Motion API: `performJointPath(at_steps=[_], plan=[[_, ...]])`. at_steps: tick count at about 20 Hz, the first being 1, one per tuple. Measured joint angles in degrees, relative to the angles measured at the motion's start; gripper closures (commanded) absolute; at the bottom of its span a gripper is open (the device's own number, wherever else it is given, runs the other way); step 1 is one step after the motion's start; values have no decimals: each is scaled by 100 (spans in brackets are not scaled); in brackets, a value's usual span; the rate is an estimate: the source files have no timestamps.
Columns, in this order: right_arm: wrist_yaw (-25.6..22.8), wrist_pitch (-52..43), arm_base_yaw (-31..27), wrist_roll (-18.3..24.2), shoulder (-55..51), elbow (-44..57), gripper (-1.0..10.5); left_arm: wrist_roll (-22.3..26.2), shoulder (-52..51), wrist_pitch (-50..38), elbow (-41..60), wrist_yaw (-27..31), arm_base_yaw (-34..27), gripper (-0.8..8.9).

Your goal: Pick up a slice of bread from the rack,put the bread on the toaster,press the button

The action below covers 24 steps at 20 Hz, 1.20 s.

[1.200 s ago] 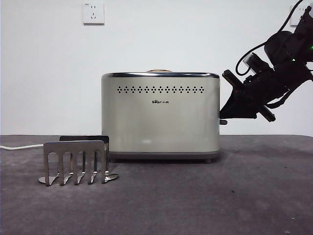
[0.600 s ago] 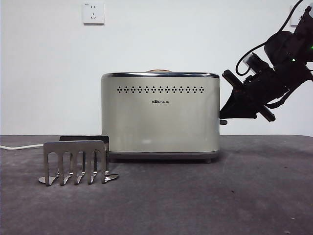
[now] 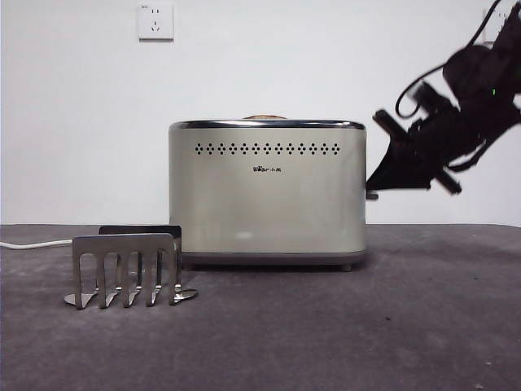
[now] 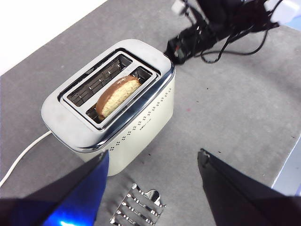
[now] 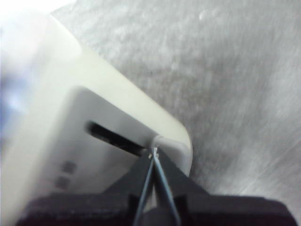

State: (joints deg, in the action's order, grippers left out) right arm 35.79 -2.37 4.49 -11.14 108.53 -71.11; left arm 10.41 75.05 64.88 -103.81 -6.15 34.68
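Where the cream toaster (image 3: 267,194) faces the low camera, a small dark logo (image 3: 266,169) sits under a row of dark holes; its letters are too small to read beyond what looks like "Bear" followed by two characters. The slice of bread (image 4: 117,95) stands in the toaster's nearer slot, its tan face and brown crust rising just above the chrome rim; from the front only a thin brown sliver shows over the top edge.

The right gripper (image 3: 373,193) reaches in from the upper right, its jaws pressed together to a point that touches the toaster's narrow side wall at the button (image 3: 371,195). In the right wrist view the closed tip meets the lower end of a dark vertical slot in that wall, though blur hides the lever itself. The left gripper (image 4: 153,162) hangs high above the table with its jaws wide apart and nothing between them, looking down on the toaster and the rack.

The rack (image 3: 127,270) stands on the grey table (image 3: 407,326) just left of and in front of the toaster, its comb-cut steel plates holding no bread. A white power cord (image 3: 32,244) trails off to the left from behind the toaster. On the white wall behind, a white socket (image 3: 155,22) is mounted above and left of the toaster.
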Motion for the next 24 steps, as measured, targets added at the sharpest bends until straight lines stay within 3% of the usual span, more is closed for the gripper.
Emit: performJointPath(at_steps=[4, 8, 15, 24], plan=[[-151, 162, -94, 2, -1097, 9, 959, 0, 0, 74, 0, 0, 0, 499], [-153, 1294, -188, 96, -2347, 9, 959, 0, 0, 79, 0, 0, 0, 499], [-129, 3847, -140, 793, -4111, 9, 958, 0, 0, 164, 0, -2, 0, 499], [-129, 6223, -107, 1666, -5241, 9, 958, 0, 0, 588, 0, -4, 0, 499]])
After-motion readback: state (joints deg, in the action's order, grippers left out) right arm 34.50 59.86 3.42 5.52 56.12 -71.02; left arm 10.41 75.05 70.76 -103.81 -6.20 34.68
